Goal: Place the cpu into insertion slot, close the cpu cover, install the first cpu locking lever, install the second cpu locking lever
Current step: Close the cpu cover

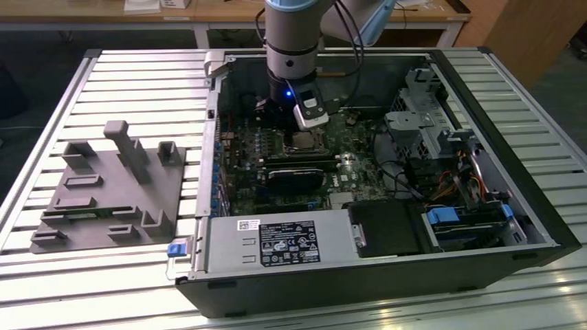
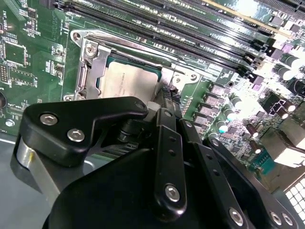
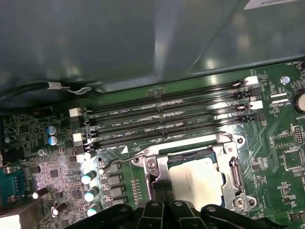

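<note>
An open computer case (image 1: 367,289) lies on its side on a slatted metal desk (image 1: 119,75), taking up the middle of the desk and the side toward the exterior view's right. A grey moulded fixture (image 1: 110,192) sits on the desk near the edge on the exterior view's left, well apart from the work.

The arm (image 1: 291,34) reaches straight down into the case. Its black pincer (image 1: 308,132) hangs low over the green board (image 3: 281,152), just above the socket area and near a black graphics card (image 1: 295,180).

In both wrist views the cpu (image 2: 126,81) (image 3: 198,176) lies flat in the insertion slot (image 3: 186,159), its pale metal top facing up. The cpu cover (image 2: 90,64) (image 3: 159,169), a silvery frame, lies down around it, with the chip showing through its window. A thin wire lever (image 3: 119,162) runs along the side of the socket that faces the long black memory slots (image 3: 171,126).

The pincer (image 3: 160,188) is closed with nothing in it. Its fingers (image 3: 156,191) are pressed together at the socket's edge, right beside the cover's frame and the cpu.
</note>
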`<state>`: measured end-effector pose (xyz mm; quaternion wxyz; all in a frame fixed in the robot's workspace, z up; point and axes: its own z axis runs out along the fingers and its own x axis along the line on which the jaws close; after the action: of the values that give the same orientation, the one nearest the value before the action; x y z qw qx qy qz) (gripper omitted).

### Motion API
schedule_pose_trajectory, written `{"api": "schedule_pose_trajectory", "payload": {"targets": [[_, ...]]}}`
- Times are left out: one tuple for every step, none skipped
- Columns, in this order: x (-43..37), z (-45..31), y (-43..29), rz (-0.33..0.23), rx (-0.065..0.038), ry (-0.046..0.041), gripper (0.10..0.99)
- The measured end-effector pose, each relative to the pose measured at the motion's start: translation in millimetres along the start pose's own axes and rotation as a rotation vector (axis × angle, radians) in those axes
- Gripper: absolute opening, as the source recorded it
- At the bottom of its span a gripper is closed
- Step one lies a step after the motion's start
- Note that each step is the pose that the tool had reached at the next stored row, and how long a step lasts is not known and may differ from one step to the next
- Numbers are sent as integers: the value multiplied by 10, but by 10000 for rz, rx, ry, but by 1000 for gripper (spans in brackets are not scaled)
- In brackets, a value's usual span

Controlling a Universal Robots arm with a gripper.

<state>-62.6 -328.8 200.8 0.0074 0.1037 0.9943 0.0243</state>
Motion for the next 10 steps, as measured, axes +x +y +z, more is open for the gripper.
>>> {"api": "schedule_pose_trajectory", "payload": {"targets": [[-4,0,1,0,0,0,106],[-8,0,2,0,1,0,106],[-13,0,3,0,1,0,106],[-18,0,4,0,1,0,106],[-23,0,5,0,2,1,106],[-28,0,6,0,1,1,106],[-33,0,7,0,2,1,106],[-38,1,8,0,0,0,106],[-39,0,8,0,2,0,106],[-39,0,8,1,1,0,106]]}}
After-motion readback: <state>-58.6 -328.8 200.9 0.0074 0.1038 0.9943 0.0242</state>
